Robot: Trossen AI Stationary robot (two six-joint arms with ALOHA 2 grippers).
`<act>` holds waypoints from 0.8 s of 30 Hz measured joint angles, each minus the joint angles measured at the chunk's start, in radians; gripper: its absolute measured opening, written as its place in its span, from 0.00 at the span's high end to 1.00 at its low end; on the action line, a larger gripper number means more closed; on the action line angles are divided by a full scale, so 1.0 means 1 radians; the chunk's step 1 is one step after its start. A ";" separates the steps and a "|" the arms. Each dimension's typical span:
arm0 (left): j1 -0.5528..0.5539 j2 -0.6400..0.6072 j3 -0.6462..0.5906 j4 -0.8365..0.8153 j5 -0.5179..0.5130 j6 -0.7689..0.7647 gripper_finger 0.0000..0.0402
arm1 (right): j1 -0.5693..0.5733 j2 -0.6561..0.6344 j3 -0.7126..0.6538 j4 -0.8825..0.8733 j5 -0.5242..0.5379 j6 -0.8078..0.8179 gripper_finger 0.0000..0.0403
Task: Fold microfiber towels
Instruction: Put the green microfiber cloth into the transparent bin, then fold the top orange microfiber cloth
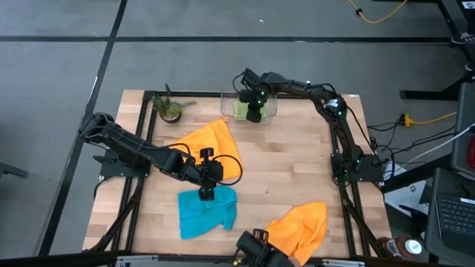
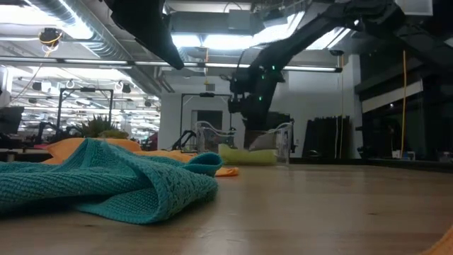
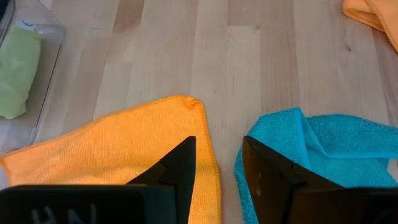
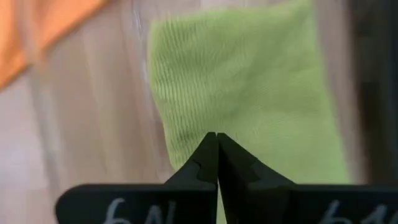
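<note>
A teal towel [image 1: 211,215] lies crumpled on the table's near middle; it also fills the left of the low view [image 2: 106,180]. One orange towel [image 1: 215,144] lies spread beside it toward the far side, and a second orange towel [image 1: 300,226] lies bunched at the near right. A lime green towel [image 4: 249,81] lies folded in the clear bin [image 1: 271,104] at the far edge. My left gripper [image 3: 217,168] is open, above the gap between the first orange towel [image 3: 124,143] and the teal towel [image 3: 323,149]. My right gripper [image 4: 216,140] is shut, above the green towel in the bin.
A small potted plant [image 1: 171,110] stands at the far left corner. A black frame rail [image 1: 141,163] runs round the table's edges. Bare wood [image 1: 297,163] lies between the towels and the table's right side.
</note>
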 joint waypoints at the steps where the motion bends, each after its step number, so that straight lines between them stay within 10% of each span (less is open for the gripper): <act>1: 0.000 0.000 0.000 0.000 0.000 0.000 0.69 | 0.000 -0.004 0.027 -0.038 0.004 0.001 0.99; 12: -0.011 0.000 0.000 -0.019 0.000 -0.009 0.69 | 0.092 -0.087 0.277 -0.451 0.037 0.068 0.99; 24: -0.067 0.000 0.000 -0.026 0.132 -0.243 0.69 | 0.404 -0.335 0.225 -0.532 0.050 0.212 0.99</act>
